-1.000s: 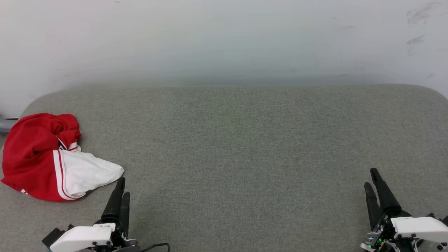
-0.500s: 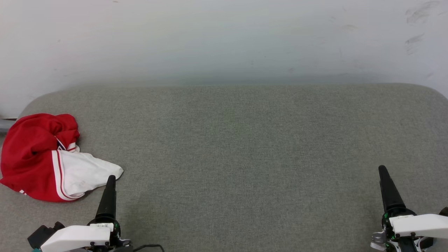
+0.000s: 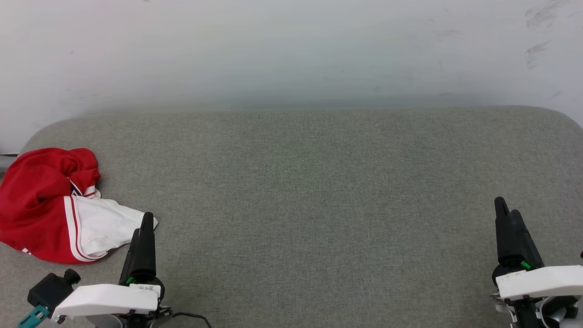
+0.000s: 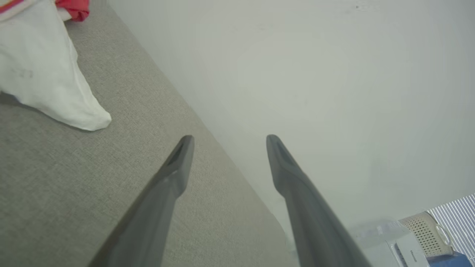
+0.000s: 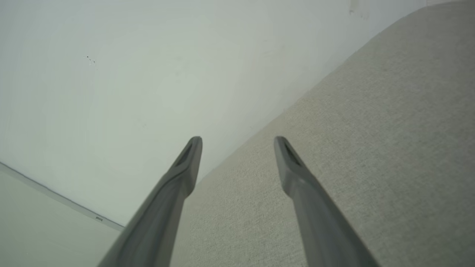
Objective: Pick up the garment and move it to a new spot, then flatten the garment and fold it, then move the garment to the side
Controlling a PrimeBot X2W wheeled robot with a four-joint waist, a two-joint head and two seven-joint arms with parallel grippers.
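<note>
Right now our left gripper (image 4: 229, 138) has its two dark fingers spread wide, with just grey cloth and pale wall showing between them. The garment (image 3: 45, 205), a crumpled red jersey, lies bunched on the grey padded surface (image 3: 319, 182), out to the left of those jaws and a little ahead of them. Its white sleeve (image 4: 41, 70), edged with a red stripe, trails toward the jaws. The sleeve's pointed end lies near the left-hand fingertip, ahead of it and to its left. From the left wrist view we see a strip of bare grey fabric between that end and the finger, so the two are apart. From the head view the fingertip overlaps the sleeve's end, and we cannot tell its height above the cloth from there. Our right gripper (image 5: 238, 138) is likewise spread wide and grips nothing. Bare padding lies under and ahead of its jaws, and the garment is well apart from them, far across the surface to their left. Beyond both pairs of jaws rises a white wall (image 3: 291, 45) with faint scuffs.
</note>
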